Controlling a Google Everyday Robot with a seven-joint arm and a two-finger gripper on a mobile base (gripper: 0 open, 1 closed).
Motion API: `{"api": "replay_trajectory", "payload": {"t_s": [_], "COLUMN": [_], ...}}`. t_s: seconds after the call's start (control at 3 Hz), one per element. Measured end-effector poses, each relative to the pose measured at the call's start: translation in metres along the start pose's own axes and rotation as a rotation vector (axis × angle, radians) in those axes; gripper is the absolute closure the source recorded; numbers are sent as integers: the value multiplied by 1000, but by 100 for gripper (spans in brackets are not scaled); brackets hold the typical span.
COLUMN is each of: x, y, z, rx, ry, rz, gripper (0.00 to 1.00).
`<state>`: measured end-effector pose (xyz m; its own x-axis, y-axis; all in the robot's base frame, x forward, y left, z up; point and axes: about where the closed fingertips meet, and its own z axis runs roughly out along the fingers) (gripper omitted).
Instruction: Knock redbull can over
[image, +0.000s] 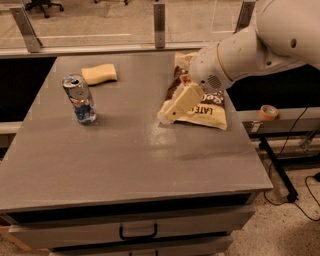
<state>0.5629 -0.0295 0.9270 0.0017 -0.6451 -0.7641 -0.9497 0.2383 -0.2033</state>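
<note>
Upright on bench (130, 150): redbull can (80, 98); just behind can, yellow sponge (99, 74); well right of can, chip bag (212, 112); pincer (170, 114) right of can, well apart.

White arm (260, 45) reaching from upper right, jaws pointing down-left, centre-right

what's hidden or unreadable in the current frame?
All in the camera view:
- chip bag: left part hidden by the tool, which sits over it on the table's right half; contact unclear.
- redbull can, upright at left: print too small to read.
- arm: cut off by the top and right edges.
</note>
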Motion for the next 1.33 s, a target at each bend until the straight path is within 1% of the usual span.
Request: {"api": "replay_trajectory", "payload": {"t_s": [0.33,0.67,1.0,1.33], "x": [-20,-38,-61,-87], "y": [0,2,3,13], "z": [39,84,126,165], "rx": [-65,-119,-155,-217], "ry": [-66,-151,-234,-315], "rz": [-4,12,24,30], "gripper": [0,0,0,0]}}
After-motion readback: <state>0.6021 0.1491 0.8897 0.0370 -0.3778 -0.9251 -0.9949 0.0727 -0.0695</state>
